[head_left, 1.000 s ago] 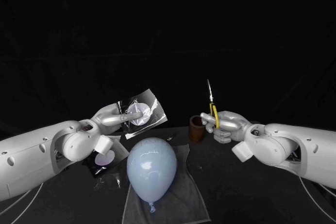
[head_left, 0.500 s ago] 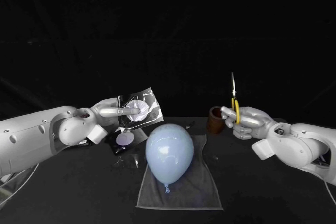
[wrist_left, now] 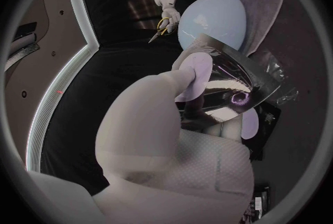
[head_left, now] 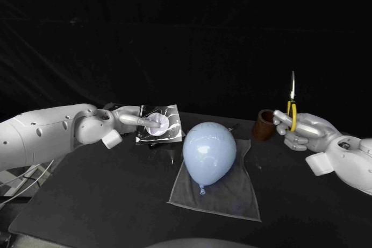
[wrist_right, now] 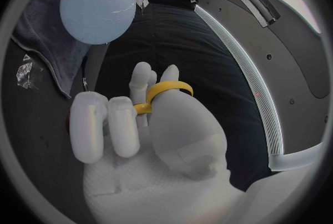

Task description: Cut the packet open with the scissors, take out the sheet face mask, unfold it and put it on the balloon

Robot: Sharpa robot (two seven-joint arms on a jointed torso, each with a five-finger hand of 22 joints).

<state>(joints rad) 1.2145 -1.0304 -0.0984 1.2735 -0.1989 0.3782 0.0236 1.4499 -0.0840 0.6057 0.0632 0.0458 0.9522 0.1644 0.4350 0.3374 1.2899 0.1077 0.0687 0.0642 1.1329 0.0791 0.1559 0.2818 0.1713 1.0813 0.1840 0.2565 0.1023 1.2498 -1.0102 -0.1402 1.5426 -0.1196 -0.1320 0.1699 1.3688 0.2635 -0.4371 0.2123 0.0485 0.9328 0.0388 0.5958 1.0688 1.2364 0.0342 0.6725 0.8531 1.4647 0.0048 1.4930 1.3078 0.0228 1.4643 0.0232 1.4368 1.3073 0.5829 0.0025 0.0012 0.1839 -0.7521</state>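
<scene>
One packet (head_left: 159, 125) seemingly lower, one balloon (head_left: 209, 151)

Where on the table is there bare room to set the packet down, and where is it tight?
Bare table lies left of the cloth, nearer the robot than the left hand and packet. Another bare patch lies right of the cloth, nearer than the right hand with the scissors. Tight at the far side: packet, balloon and cup crowd together.

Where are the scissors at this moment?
In the head view the scissors are held upright in the right hand on the robot's right, blades up, just beside the brown cup and apart from the balloon.
</scene>
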